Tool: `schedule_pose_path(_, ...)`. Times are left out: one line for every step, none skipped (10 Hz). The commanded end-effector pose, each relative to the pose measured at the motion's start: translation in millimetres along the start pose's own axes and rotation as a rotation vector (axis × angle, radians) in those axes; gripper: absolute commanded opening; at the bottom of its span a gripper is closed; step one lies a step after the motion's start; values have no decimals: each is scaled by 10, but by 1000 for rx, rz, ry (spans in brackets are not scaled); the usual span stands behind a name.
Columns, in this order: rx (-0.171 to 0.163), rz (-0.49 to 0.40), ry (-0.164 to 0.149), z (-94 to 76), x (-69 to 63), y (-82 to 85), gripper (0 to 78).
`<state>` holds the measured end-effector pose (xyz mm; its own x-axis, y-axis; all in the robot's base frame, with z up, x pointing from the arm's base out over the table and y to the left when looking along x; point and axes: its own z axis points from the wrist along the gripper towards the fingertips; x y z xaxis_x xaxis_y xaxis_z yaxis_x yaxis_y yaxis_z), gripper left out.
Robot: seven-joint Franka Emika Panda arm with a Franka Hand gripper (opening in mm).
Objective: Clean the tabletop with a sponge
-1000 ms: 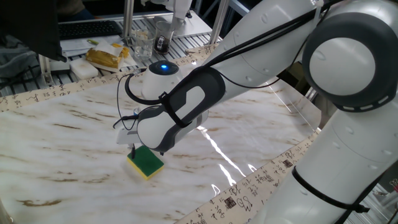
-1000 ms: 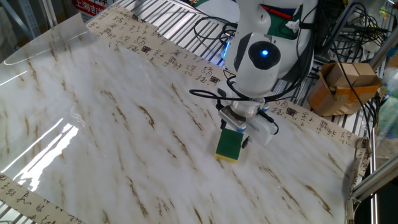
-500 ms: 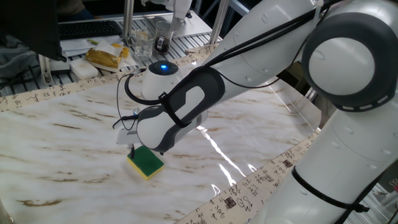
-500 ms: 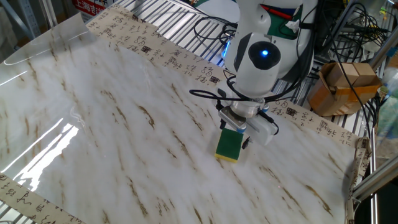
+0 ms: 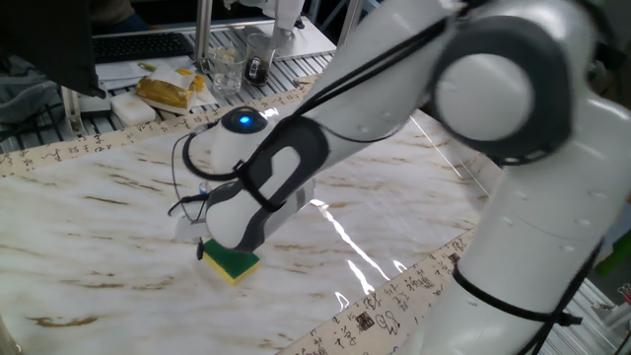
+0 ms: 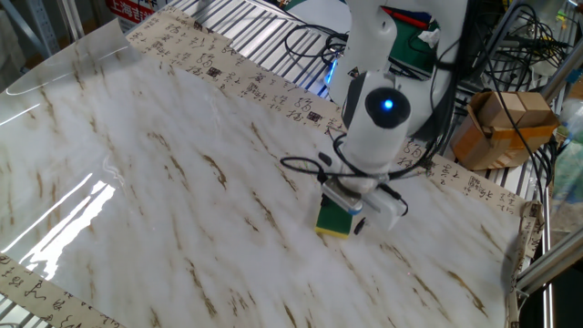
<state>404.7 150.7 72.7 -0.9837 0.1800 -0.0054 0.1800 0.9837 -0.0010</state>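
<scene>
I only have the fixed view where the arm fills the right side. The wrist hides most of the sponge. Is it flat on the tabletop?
Observer: From the other fixed view, the sponge lies flat on the tabletop, green side up, with the gripper right on top of it.
Operator: Are the fingers shut on it?
Observer: No; they are spread wide open.
Operator: What lies past the table on that side?
Observer: A brown cardboard box among black cables, beyond the printed border.
</scene>
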Motion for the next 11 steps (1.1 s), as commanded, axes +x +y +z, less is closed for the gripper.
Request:
schedule_pose_path(1, -29, -6, -15, -58, -86, 773)
schedule_pose_path(1, -28, -3, -38, -48, -101, 773)
schedule_pose_path(3, -25, -2, -58, -41, -114, 773)
schedule_pose_path(5, -23, 2, -101, -22, -139, 773)
schedule_pose_path(7, -18, 10, -160, -3, -160, 773)
schedule_pose_path(8, -11, 13, -198, 3, -156, 773)
schedule_pose_path(9, -4, 17, -233, 3, -153, 773)
schedule_pose_path(9, 2, 25, -286, 1, -154, 773)
schedule_pose_path(10, 5, 29, -321, -1, -148, 773)
schedule_pose_path(11, 7, 33, -348, -2, -142, 773)
schedule_pose_path(13, 8, 35, -366, -22, -130, 773)
